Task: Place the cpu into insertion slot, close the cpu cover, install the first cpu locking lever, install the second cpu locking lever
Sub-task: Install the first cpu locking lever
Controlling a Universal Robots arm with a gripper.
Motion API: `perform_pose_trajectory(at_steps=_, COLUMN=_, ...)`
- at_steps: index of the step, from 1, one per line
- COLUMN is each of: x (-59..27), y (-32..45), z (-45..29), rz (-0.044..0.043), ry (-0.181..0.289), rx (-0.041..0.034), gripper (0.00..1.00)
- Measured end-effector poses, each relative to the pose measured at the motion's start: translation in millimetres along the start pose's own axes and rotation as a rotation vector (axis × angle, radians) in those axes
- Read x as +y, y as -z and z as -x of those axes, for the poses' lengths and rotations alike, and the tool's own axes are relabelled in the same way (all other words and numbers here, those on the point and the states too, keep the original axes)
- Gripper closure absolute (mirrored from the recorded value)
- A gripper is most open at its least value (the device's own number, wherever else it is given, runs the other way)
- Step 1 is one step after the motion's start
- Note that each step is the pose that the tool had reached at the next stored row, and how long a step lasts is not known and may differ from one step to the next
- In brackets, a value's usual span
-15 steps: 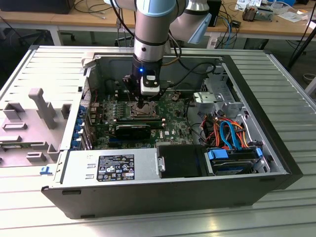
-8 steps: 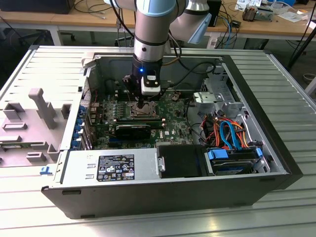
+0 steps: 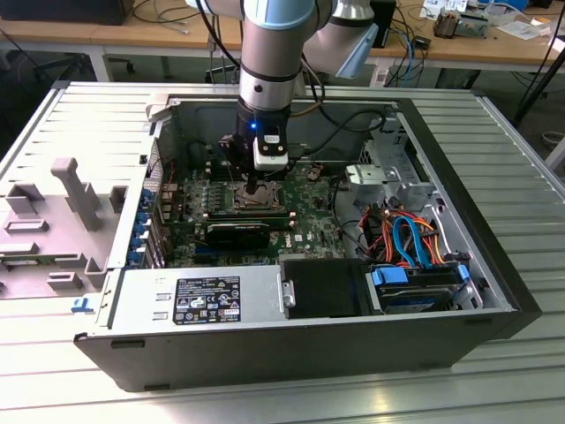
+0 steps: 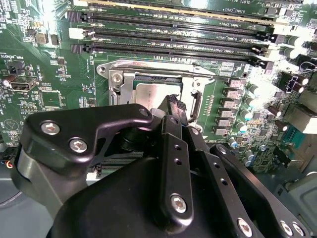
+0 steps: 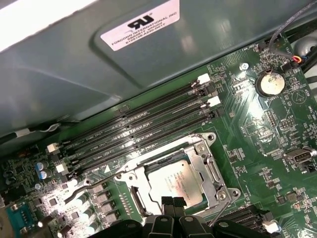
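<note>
The cpu [image 5: 176, 181] lies flat in the insertion slot [image 5: 130, 174] on the green board, its silver-grey top facing up. The silver cpu cover [image 5: 208, 166] lies down around it, and the chip shows through its window. A thin silver lever rod [image 5: 86, 189] runs along one side of the socket. My gripper [image 5: 173, 203] hovers just over one edge of the chip with its black fingertips together and nothing between them. In the second wrist view the gripper [image 4: 175, 105] hides part of the cpu [image 4: 151, 94] and cover [image 4: 148, 74]. In the exterior view the gripper [image 3: 257, 187] hangs over the socket [image 3: 265, 202] inside the open computer case.
Long black memory slots [image 5: 138, 129] run beside the socket. A black expansion card [image 3: 238, 234] sits nearer the power supply [image 3: 203, 296]. The grey case wall [image 5: 148, 59] rises behind the slots. Drive bays and coloured cables [image 3: 415, 238] fill the exterior view's right.
</note>
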State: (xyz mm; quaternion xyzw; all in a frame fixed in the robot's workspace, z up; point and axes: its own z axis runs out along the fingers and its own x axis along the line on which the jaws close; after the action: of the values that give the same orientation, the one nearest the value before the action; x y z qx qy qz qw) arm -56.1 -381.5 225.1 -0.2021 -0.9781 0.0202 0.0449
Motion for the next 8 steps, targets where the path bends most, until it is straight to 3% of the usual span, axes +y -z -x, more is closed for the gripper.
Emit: perform_pose_trajectory(at_steps=8, x=0.0, y=0.0, z=0.0, rz=-0.0016, ry=0.023, rx=-0.0012, gripper=0.89)
